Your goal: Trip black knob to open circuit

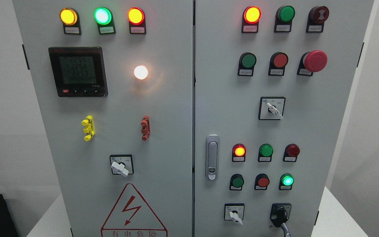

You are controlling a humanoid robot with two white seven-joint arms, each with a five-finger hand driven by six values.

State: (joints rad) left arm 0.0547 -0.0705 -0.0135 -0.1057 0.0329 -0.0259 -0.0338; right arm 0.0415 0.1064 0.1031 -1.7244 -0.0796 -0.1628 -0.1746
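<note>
The black knob sat low on the right door, likely stiff. Grip its protruding lever. Neither hand showed, so their state was unknown.

black knob: glossy black rotary handle on a square black plate, low on the right door of the grey cabinet, at the end of the bottom row. sits right of a white-handled selector, below a lit green lamp. handle points down and slightly right, toward a grey lever tip at the picture's bottom edge. untouched.
</note>
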